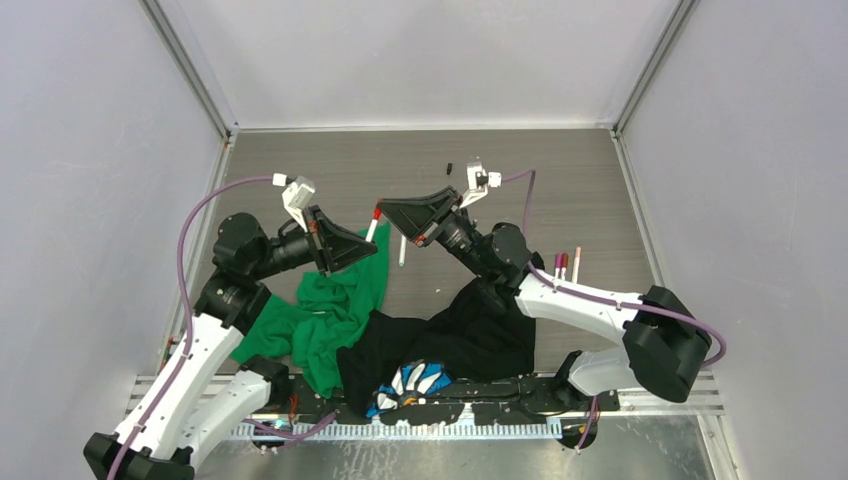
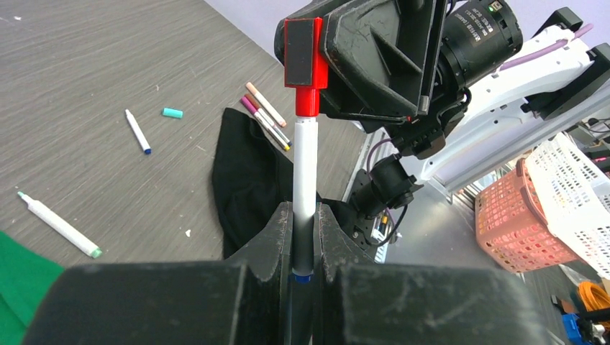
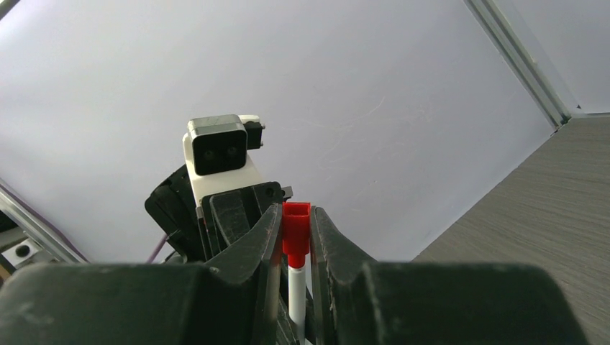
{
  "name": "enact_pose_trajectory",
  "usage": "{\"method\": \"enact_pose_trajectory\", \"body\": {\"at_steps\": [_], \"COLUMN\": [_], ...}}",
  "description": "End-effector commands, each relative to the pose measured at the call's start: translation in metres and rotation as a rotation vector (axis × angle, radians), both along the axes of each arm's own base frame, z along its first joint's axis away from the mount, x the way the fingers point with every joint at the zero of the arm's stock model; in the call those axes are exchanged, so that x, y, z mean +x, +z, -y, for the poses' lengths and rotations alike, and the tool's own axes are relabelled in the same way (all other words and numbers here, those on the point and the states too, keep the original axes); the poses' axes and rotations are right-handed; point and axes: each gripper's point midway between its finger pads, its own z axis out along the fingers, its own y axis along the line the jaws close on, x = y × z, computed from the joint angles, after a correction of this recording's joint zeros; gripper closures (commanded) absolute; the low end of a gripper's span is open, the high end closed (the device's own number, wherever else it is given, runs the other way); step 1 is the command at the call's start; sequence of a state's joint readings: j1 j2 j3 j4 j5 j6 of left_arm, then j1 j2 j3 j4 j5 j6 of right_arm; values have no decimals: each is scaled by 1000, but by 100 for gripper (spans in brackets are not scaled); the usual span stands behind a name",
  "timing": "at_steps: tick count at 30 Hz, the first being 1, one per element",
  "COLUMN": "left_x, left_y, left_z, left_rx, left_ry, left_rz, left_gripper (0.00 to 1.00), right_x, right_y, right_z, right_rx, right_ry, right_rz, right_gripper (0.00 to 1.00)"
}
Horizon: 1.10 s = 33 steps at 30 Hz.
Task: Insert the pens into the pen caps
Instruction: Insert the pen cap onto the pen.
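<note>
A white pen [image 2: 305, 165] with a blue rear end stands upright in my left gripper [image 2: 304, 212], which is shut on its lower barrel. A red pen cap [image 2: 307, 100] sits on the pen's top end. My right gripper [image 3: 296, 230] is shut on that red cap [image 3: 296, 233], and the white barrel [image 3: 296, 295] runs down between its fingers. From above, the two grippers meet tip to tip over the table's middle, with the pen [image 1: 373, 228] bridging my left gripper [image 1: 365, 245] and my right gripper [image 1: 385, 208].
Loose pens lie on the table: a blue-tipped one [image 2: 137, 131], a green-tipped one [image 2: 57, 224] and a small bunch [image 2: 266, 115]. A teal cap [image 2: 172, 113] and a black cap [image 1: 450, 167] lie apart. A green cloth [image 1: 320, 310] and a black cloth [image 1: 450, 335] cover the near side.
</note>
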State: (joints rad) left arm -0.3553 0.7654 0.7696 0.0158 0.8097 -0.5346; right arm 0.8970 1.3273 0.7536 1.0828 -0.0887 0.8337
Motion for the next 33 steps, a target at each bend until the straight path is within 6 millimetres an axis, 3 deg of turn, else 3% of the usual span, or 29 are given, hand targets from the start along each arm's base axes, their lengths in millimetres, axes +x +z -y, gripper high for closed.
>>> {"method": "enact_pose_trajectory", "body": {"at_steps": [1,5,16,28,33], "left_x": [20,16,5,-1,-7], "left_y": [35,37,45,54,59], "left_z": [-14,-13,-16,-20,-17], "left_rx": [-57,-56,-72,-110,-136], "left_ry": [142,124,100,102,58], "left_rz": [140,160,209,240,249], "left_gripper": [100,100,100,100,100], "right_x": [-31,-43,-94,-128,-142], "right_y": [-24,-42,-104,-166,-183], "right_z": [-25,-38,-45,-34,-28], "right_rx": [-63,-148,-361,-476,-550], "right_ry": [135,200,464,635,691], "right_rz": [-29,-19,-6,-139,-135], "right_gripper": [99,99,99,100,99]}}
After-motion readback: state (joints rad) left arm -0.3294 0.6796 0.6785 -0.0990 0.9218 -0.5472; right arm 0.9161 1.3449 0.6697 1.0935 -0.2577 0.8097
